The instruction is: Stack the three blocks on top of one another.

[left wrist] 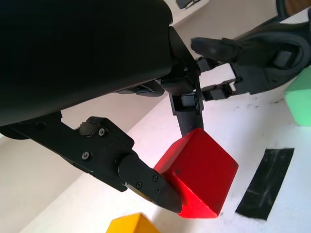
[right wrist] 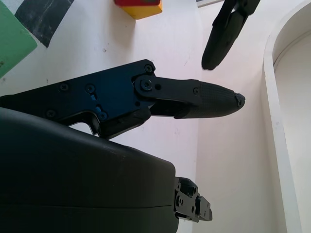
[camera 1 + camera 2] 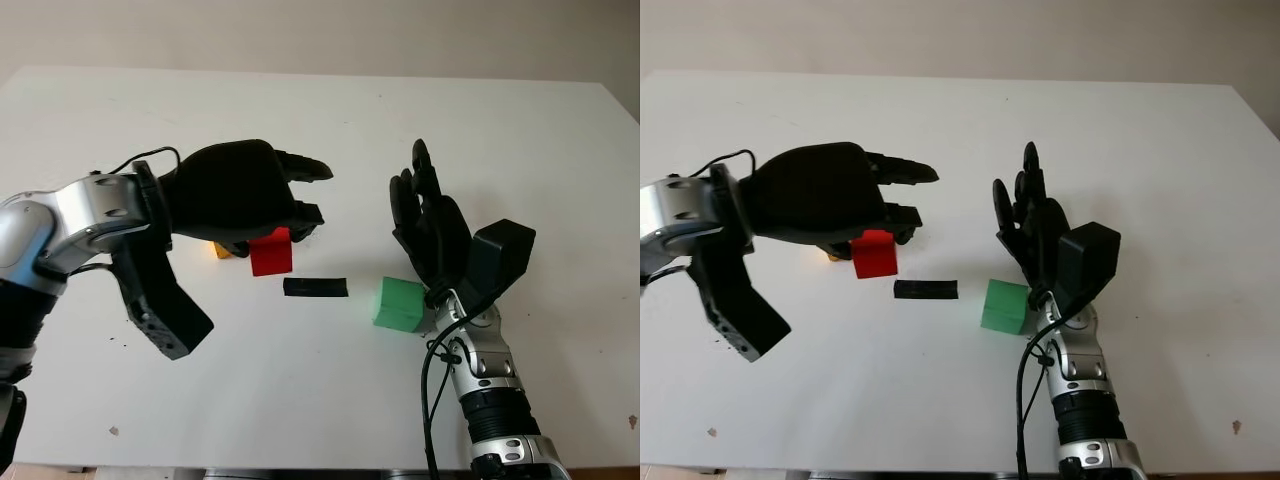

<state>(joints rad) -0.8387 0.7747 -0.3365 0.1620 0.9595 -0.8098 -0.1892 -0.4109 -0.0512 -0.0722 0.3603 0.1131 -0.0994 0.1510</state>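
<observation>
We see the left hand (image 3: pixel 250 195) clenched on the red block (image 3: pixel 271 251) left of centre on the white table (image 3: pixel 330 110), the yellow block (image 3: pixel 221 250) just beside it. The right hand (image 3: pixel 428 225) is released, just beyond the green block (image 3: pixel 399 304). A black tape strip (image 3: pixel 315 287) lies between red and green.

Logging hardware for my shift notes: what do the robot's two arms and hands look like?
Both hands, left hand and right hand, have glossy black shells and black jointed fingers with visible screws. The forearms are silver metal with black segments, a ribbed black section on the right. Thin black cables loop beside each wrist, where black camera housings sit.
</observation>
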